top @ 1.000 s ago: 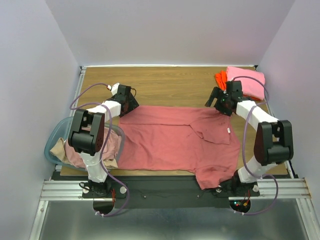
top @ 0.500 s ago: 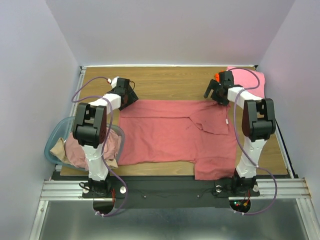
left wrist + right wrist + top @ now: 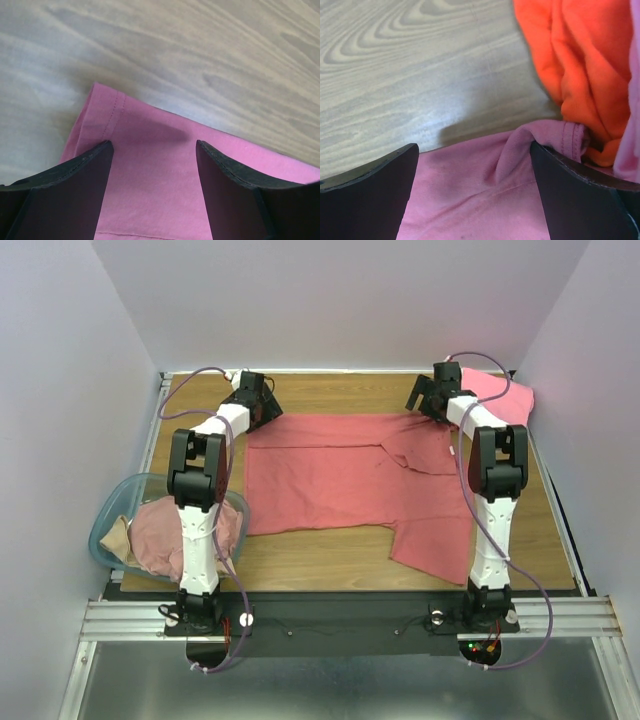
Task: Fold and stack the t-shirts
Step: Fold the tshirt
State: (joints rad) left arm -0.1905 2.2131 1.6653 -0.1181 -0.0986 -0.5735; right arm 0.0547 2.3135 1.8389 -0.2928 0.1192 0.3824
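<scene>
Both pairs of jaws have pulled the red shirt [image 3: 340, 470] to the surface's [image 3: 320, 560] far edge, flattening it. They now stand released; folding can begin.

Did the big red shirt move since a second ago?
Yes. The large salmon-red cotton t-shirt slid toward the far edge of the wooden table; more bare wood shows along its near edge now.

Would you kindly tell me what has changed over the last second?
Both arms reached toward the far edge, dragging the large salmon-red cotton t-shirt away from the bases, off the near edge. The jaws of the left gripper and right gripper stand open. The blue-green plastic basket stayed put; the folded bright pink t-shirt shifted slightly toward the far edge.
</scene>
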